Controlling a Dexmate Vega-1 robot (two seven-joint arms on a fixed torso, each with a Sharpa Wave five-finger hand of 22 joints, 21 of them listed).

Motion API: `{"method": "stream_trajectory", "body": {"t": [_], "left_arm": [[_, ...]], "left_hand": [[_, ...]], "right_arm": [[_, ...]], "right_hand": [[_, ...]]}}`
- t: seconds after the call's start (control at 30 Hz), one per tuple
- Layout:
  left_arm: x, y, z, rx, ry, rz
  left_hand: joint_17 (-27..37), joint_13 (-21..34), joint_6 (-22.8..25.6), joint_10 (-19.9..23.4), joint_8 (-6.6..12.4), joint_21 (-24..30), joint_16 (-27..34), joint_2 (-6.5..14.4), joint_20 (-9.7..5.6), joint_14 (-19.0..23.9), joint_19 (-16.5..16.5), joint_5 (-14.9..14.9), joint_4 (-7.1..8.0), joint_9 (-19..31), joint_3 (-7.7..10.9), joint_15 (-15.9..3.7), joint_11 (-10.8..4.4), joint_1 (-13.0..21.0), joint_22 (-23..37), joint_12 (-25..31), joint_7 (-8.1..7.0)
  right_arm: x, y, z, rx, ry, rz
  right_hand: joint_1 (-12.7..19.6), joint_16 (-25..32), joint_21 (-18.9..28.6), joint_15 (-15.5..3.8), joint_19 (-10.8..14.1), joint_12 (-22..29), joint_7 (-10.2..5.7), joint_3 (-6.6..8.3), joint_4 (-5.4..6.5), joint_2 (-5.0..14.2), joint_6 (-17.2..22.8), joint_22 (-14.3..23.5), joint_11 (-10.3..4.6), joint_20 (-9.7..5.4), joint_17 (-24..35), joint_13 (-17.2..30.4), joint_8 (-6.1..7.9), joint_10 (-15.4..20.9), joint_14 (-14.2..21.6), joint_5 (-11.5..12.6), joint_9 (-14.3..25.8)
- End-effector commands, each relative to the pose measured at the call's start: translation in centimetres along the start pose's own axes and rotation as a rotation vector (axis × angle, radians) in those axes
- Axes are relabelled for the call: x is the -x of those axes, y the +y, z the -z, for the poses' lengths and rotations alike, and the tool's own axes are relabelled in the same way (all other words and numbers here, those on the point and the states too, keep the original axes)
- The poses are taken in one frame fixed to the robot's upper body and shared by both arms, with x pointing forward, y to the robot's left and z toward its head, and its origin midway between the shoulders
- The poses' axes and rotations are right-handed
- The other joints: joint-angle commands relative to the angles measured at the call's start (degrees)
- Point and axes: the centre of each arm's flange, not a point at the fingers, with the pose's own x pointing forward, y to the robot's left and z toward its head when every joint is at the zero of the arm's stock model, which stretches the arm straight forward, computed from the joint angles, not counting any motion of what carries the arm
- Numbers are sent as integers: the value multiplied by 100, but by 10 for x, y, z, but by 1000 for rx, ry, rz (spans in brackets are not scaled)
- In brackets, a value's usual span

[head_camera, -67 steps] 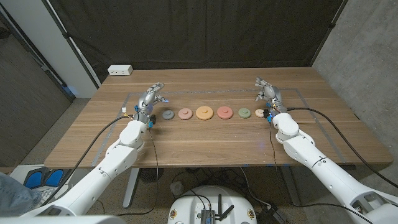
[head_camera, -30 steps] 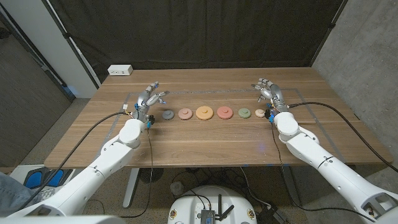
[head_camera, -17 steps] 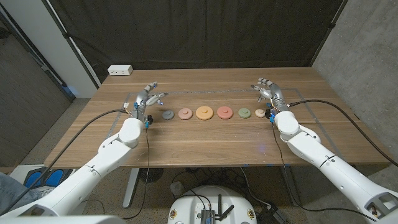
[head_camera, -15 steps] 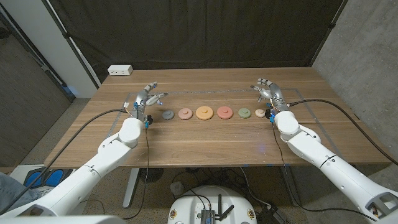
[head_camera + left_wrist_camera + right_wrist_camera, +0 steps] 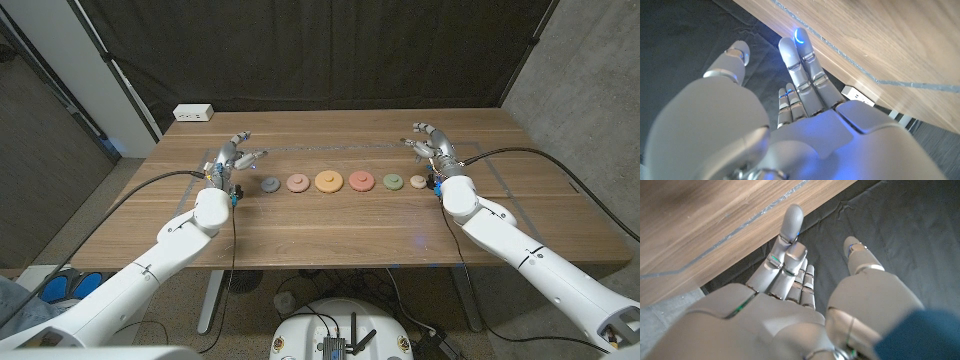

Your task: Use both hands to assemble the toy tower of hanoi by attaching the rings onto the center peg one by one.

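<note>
Several flat rings lie in a row across the middle of the wooden table (image 5: 330,225): dark grey (image 5: 270,184), pink (image 5: 297,183), yellow (image 5: 327,181), red (image 5: 361,181), green (image 5: 393,182) and a small tan one (image 5: 418,182). I cannot make out a peg. My left hand (image 5: 232,155) hovers just beyond the grey end of the row, fingers stretched out, holding nothing. My right hand (image 5: 430,145) hovers behind the tan ring, also open and apart from it. The wrist views show each hand's palm side, left hand (image 5: 790,105) and right hand (image 5: 785,285), with fingers extended past the table edge.
A taped outline (image 5: 300,147) frames the row of rings. A white power strip (image 5: 193,113) lies at the far left corner. A black curtain hangs behind the table. Cables run along both arms.
The right hand has opened its fingers further. The left hand and forearm have drifted a little to the left, away from the grey ring. The rings have not moved.
</note>
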Motion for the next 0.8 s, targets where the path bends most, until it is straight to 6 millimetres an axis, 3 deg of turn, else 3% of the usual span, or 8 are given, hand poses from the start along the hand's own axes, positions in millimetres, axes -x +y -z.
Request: {"method": "stream_trajectory", "body": {"t": [0.03,0.8], "left_arm": [[0,5,-8,-111,-10,-41],[6,1,-26,-336,-37,-111]], "left_hand": [[-14,31,87,61,20,58,46,4,-416,53,13,25,9,33,-46,-434,-4,103,9,42,-8],[-79,66,181,130,25,188,161,49,-480,125,38,41,20,38,-162,-437,-8,224,9,50,-3]], "right_arm": [[4,2,-15,145,-30,32],[14,14,-36,437,-121,129]], "right_hand": [[80,-40,31,-392,-56,5,-108,-1,26,89,51,2,-112,-118,-3,49,0,25,-68,35,21],[199,-59,56,-394,-135,15,-228,-24,15,124,-7,-63,-186,-118,-7,117,-30,41,-94,26,24]]}}
